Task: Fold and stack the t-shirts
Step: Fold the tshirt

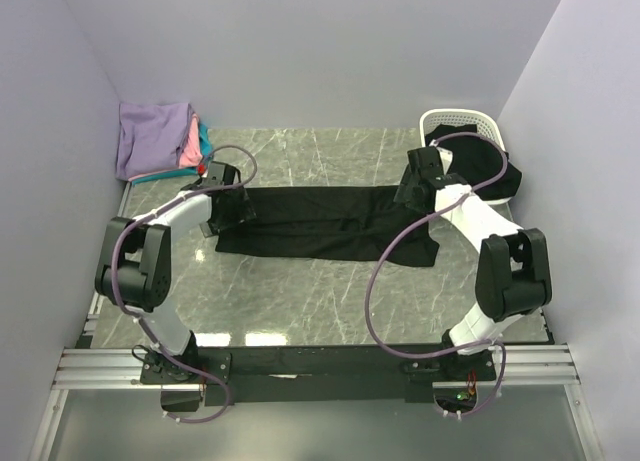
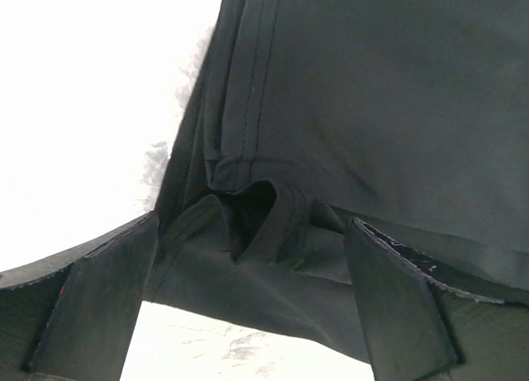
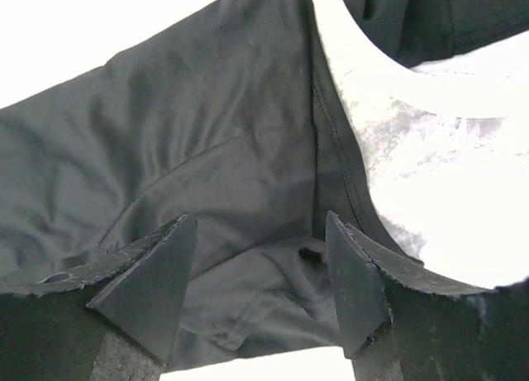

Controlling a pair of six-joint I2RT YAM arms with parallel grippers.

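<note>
A black t-shirt lies spread flat across the middle of the table, stretched left to right. My left gripper is at its left end. In the left wrist view this gripper is open, with a bunched hem fold of the shirt between its fingers. My right gripper is at the shirt's right end. In the right wrist view it is open, its fingers either side of rumpled black cloth. Folded lavender, pink and teal shirts are stacked at the back left.
A white perforated basket stands at the back right with more black shirts spilling over its rim; its rim also shows in the right wrist view. Purple walls enclose the marble table on three sides.
</note>
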